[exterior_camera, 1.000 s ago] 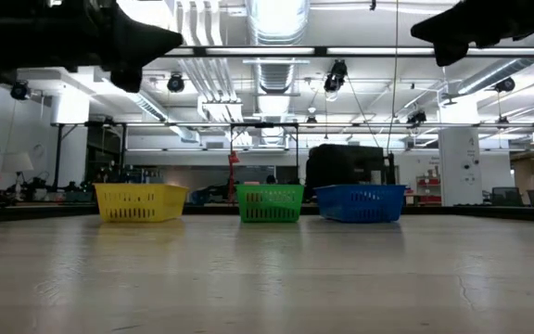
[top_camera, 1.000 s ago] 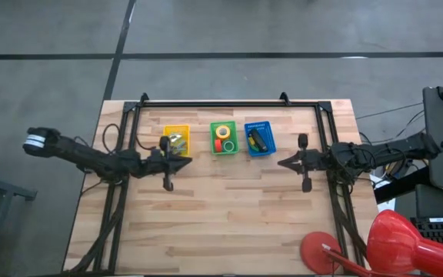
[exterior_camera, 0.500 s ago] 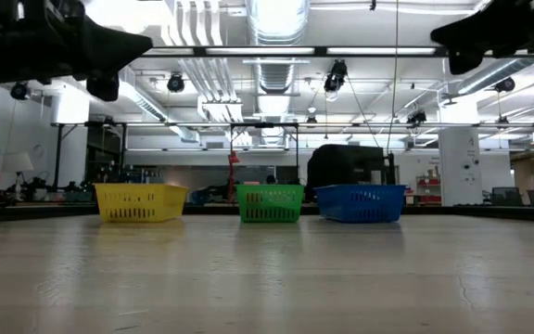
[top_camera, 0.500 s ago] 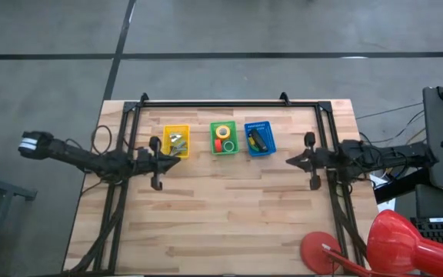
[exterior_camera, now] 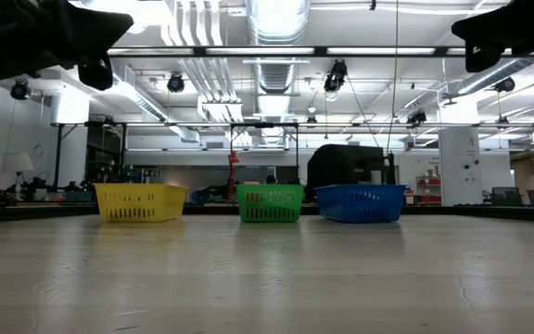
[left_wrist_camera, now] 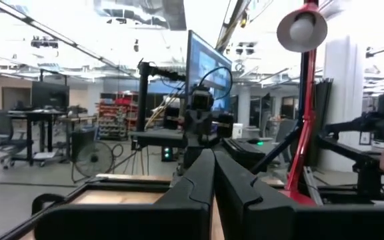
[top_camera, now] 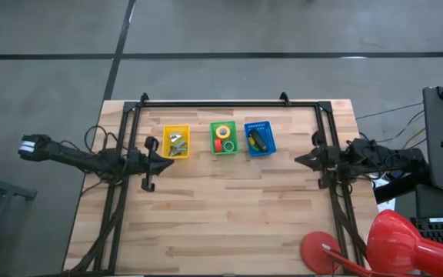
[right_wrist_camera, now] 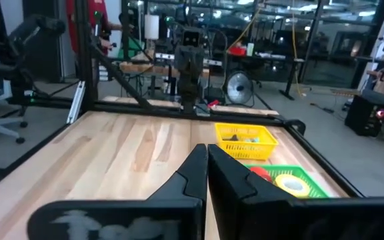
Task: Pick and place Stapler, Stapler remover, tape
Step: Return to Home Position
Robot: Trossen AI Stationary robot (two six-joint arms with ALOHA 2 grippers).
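Note:
Three small baskets stand in a row on the far half of the table. The blue basket holds the dark stapler. In the green basket lie a yellow tape roll, a red one and a green one. Small metallic items lie in the yellow basket. My left gripper hovers shut, just near-left of the yellow basket. My right gripper hovers shut, to the right of the blue basket. Both grippers hold nothing.
A black frame runs along the table's far, left and right sides. A red lamp stands at the near right corner. Bare wood fills the near half of the table. The low view shows the baskets far off, with both arms overhead.
Both arms have drawn back from the baskets, staying shut and empty. The left gripper moved toward the table's left edge, clearing the yellow basket. The right gripper moved toward the right edge. The baskets and their contents have not moved.

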